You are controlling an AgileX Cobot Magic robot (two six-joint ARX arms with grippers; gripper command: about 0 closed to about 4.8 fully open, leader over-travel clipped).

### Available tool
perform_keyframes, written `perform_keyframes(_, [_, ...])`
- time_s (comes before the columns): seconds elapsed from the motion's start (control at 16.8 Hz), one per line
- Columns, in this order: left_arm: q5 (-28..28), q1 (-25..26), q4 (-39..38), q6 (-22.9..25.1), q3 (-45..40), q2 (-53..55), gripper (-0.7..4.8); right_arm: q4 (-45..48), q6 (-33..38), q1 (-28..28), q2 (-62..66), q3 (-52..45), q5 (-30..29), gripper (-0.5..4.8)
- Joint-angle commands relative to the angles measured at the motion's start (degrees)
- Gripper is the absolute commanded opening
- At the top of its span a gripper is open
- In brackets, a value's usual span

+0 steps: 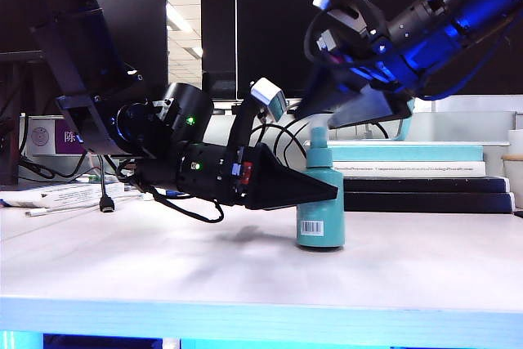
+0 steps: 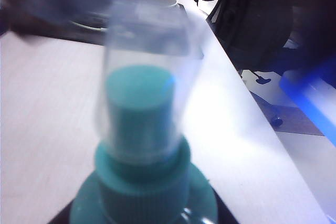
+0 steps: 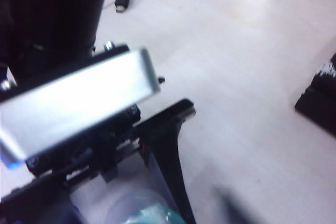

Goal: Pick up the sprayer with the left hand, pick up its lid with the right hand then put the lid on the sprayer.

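Note:
The teal sprayer stands upright on the white table, its barcode label facing the exterior view. My left gripper reaches in from the left, shut on the sprayer's body just below the shoulder; its black jaws show on either side of the bottle at the edge of the left wrist view. The clear lid sits over the teal nozzle. My right gripper hangs just above it. Its blurred fingers stand wide of the lid, touching nothing. The right wrist view shows the lid from above.
A stack of books with a teal one on top lies right behind the sprayer. Cables with a USB plug and papers lie at the back left. A white cup stands at the right edge.

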Motion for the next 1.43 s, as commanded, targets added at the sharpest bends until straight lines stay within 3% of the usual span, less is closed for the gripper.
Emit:
perform_keyframes(0.06, [-1.42, -0.07, -2.58, 0.0, -0.2, 0.26, 2.38, 2.14, -0.11, 0.07, -0.11, 0.31, 0.22, 4.07])
perform_keyframes(0.3, [-1.4, -0.07, -2.58, -0.02, -0.2, 0.26, 2.47, 2.16, -0.09, 0.07, -0.17, 0.31, 0.22, 4.33])
perform_keyframes(0.42, [-1.4, -0.07, -2.58, -0.26, -0.2, 0.22, 3.82, 2.14, -0.11, -0.35, -1.14, 0.37, 0.33, 4.33])
perform_keyframes(0.59, [-1.38, -0.07, -2.49, -0.44, -0.17, 0.15, 4.13, 2.05, -0.07, -2.14, -4.07, 0.46, 1.36, 4.32])
perform_keyframes(0.65, [-1.36, -0.07, -2.38, -0.61, -0.17, 0.0, 4.79, 1.44, 0.17, -3.52, -5.99, 0.48, 1.31, 4.32])
perform_keyframes(0.95, [-2.95, 0.39, -5.77, -1.31, -0.17, -4.98, 4.79, -2.91, 0.17, -9.27, -11.52, 0.46, 1.27, 4.31])
perform_keyframes(1.07, [-8.68, 0.46, -15.13, 5.81, -0.17, -8.39, 4.79, -3.74, 0.17, -10.69, -12.26, 0.46, 1.14, 4.31])
perform_keyframes(1.25, [-21.38, 1.53, -39.12, 25.99, -0.17, -13.22, 4.79, -2.84, 0.2, -11.65, -13.27, 0.48, 0.68, 4.31])
perform_keyframes(1.31, [-30.93, 2.14, -45.72, 28.7, -0.17, -14.67, 4.79, -2.05, 0.44, -11.69, -13.66, 0.48, 1.51, 4.31])
perform_keyframes(1.43, [-38.6, 3.67, -52.3, 28.24, -0.22, -18.03, 4.79, -2.16, 0.68, -12.07, -14.84, 0.48, 2.54, 4.29])
